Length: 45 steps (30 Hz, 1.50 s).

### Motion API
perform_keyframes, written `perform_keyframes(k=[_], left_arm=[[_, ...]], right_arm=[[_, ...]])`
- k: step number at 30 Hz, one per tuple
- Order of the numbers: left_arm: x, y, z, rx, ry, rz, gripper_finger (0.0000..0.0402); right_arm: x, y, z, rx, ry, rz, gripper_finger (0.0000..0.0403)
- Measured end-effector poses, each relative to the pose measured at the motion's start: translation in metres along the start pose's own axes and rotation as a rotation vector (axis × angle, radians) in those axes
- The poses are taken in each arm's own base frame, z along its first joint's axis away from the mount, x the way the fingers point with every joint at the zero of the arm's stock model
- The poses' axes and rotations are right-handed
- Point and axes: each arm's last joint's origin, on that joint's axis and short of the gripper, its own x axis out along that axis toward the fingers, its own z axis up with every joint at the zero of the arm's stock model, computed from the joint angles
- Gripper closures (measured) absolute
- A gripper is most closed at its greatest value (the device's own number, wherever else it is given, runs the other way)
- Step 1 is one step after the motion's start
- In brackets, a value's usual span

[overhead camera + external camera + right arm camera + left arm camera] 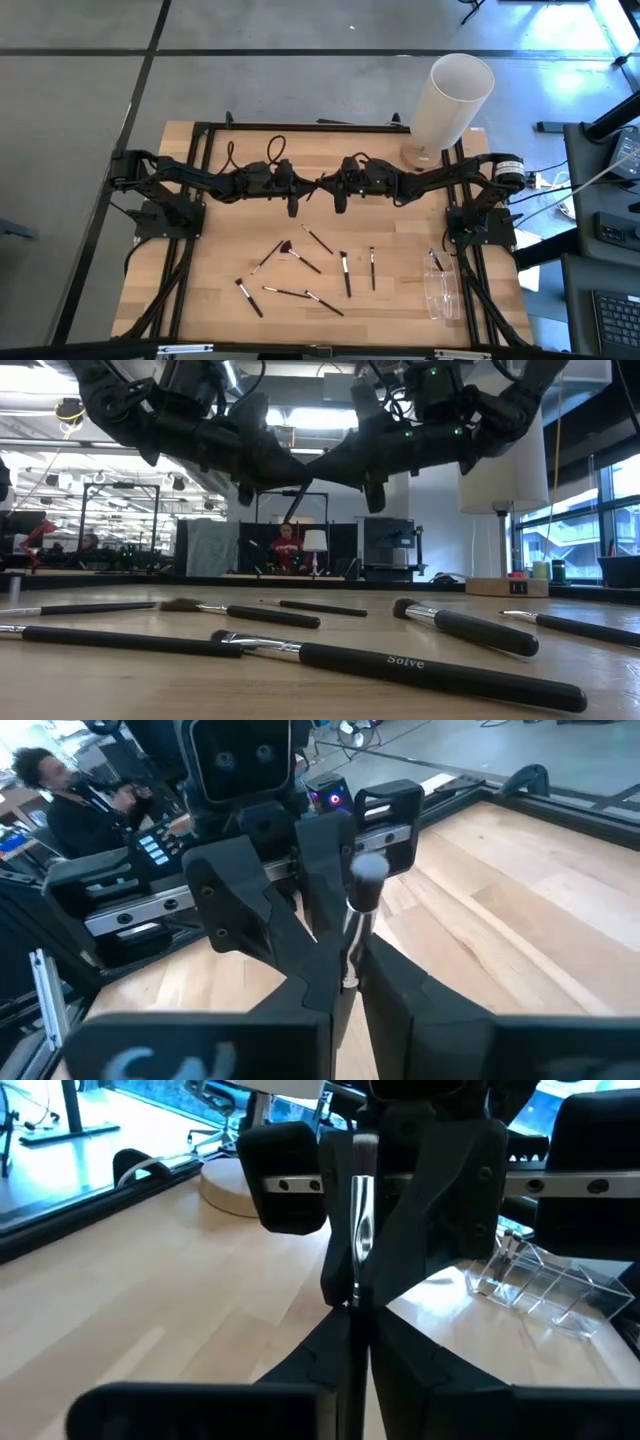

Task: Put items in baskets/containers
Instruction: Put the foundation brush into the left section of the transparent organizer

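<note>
High over the middle of the table my left gripper (305,188) and right gripper (333,187) face each other fingertip to fingertip, both shut on a thin makeup brush (362,1230) held between them. Its grey tip (365,1148) shows in the left wrist view. A rounded grey end (368,868) shows in the right wrist view. Several more brushes (345,272) lie flat on the wooden table (210,220) toward its near edge. The clear plastic box (440,290) stands at the near right, with one brush (435,260) at its far end. My left gripper pinches the brush's dark shaft (352,1295) between its two fingers, coming nearly level from the table's left. The silver ferrule and the tip stick out past the fingertips. The brush is lifted clear of the table. My right gripper pinches the same brush between its two fingers at the shaft (350,955), coming nearly level from the table's right. The rounded grey end stands out beyond the fingertips. The brush hangs high above the table.
A tall white cylinder (450,95) on a round wooden base stands at the far right corner. Black frame rails (185,270) run along both sides of the table. A person (288,548) sits in the room beyond the far edge.
</note>
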Motion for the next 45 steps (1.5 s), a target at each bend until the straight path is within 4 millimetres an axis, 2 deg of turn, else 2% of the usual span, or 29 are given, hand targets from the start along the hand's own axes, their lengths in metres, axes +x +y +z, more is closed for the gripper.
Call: perform_keyframes(k=[6, 9, 13, 16, 21, 29, 33, 37, 45], left_arm=[[-0.001, 0.003, -0.011, 0.058, 0.113, 0.030, 0.0370], [-0.002, 0.005, -0.016, 0.079, 0.170, 0.054, 0.0370], [-0.002, 0.006, -0.018, 0.106, 0.181, 0.083, 0.0370], [-0.002, 0.005, -0.018, 0.118, 0.182, 0.080, 0.0370], [-0.003, 0.005, -0.020, 0.125, 0.193, 0.110, 0.0370], [-0.001, 0.007, -0.026, 0.137, 0.214, 0.178, 0.0370], [0.001, 0.018, -0.035, 0.150, 0.253, 0.292, 0.0370], [0.004, 0.027, -0.045, 0.134, 0.308, 0.323, 0.0370], [0.009, 0.033, -0.060, 0.126, 0.368, 0.348, 0.0369]], right_arm=[[-0.027, 0.003, 0.014, -0.055, 0.128, -0.143, 0.0373], [-0.048, 0.019, 0.029, -0.092, 0.189, -0.197, 0.0372], [-0.081, 0.041, 0.038, -0.126, 0.352, -0.257, 0.0369], [-0.108, 0.063, 0.049, -0.104, 0.461, -0.291, 0.0370], [-0.145, 0.091, 0.055, -0.041, 0.693, -0.381, 0.0370], [-0.188, 0.112, 0.062, 0.088, 0.954, -0.523, 0.0367], [-0.203, 0.115, 0.057, 0.143, 1.065, -0.598, 0.0367], [-0.214, 0.117, 0.045, 0.188, 1.127, -0.687, 0.0367], [-0.221, 0.117, -0.011, 0.222, 1.222, -0.738, 0.0366]])
